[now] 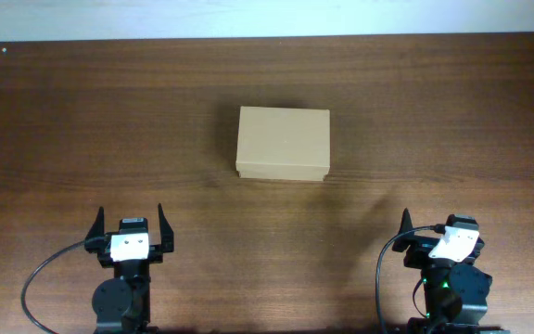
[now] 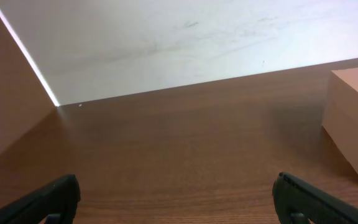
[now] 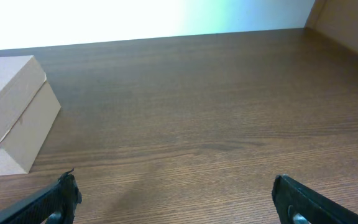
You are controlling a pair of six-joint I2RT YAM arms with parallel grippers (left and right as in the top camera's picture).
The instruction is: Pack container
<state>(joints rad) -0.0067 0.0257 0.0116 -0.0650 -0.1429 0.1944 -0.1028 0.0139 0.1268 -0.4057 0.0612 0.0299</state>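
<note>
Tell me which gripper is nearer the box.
Neither clearly: about equal. The left gripper sits in front and to the left of the box, the right gripper in front and to its right, neither touching it.

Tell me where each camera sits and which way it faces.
Overhead: above the table, facing straight down on the container; left hand and right hand show at the bottom.
Left wrist: low, facing the far wall; container at right edge; its open fingers below.
Right wrist: low, facing likewise; container at left edge; its open fingers below.
Shared: both wrist views catch the container.
</note>
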